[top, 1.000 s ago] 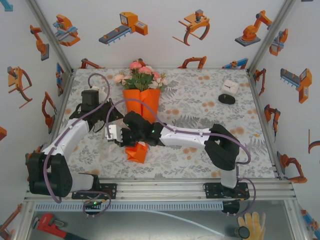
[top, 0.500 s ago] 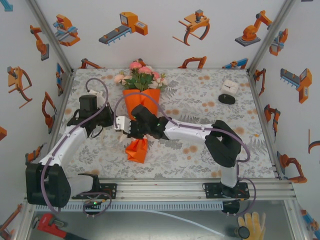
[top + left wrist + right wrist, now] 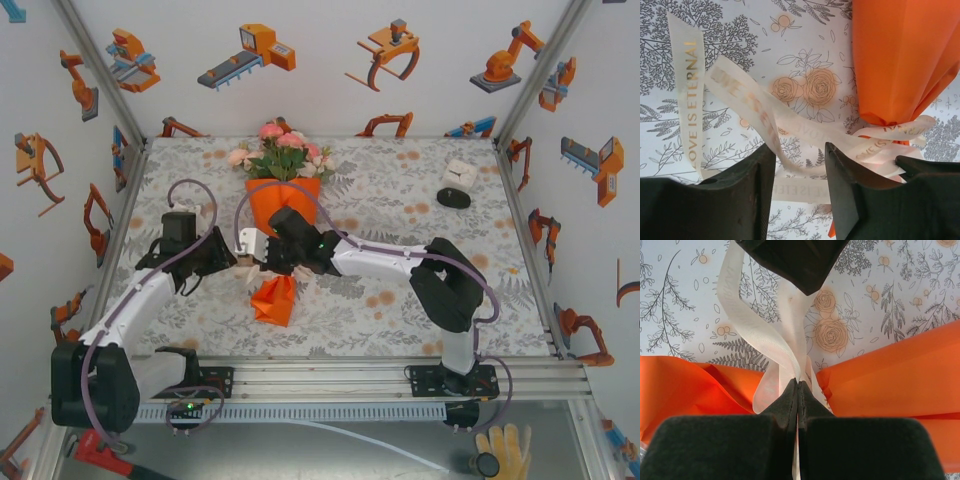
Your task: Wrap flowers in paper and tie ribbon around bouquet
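Top view: bouquet (image 3: 283, 192) flat on the desk (image 3: 420, 200), long axis near-to-far, flowers (image 3: 280, 150) at the far end, pointed tip toward the arm bases. Left wrist view: left end effector (image 3: 800, 167) parted, a ribbon (image 3: 760, 112) strand lettered LOVE IS ETERNAL lying slack across the gap, ungripped. Right wrist view: right end effector (image 3: 797, 390) pressed closed, pinching the ribbon at the waist of the orange paper (image 3: 890, 385).

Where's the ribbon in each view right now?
Top: too thin to make out; look at the paper waist.
Left wrist: ribbon runs upper left to lower right, across the open left gripper.
Right wrist: centre, pinched in the shut right gripper.
Shared landmark: the orange paper.
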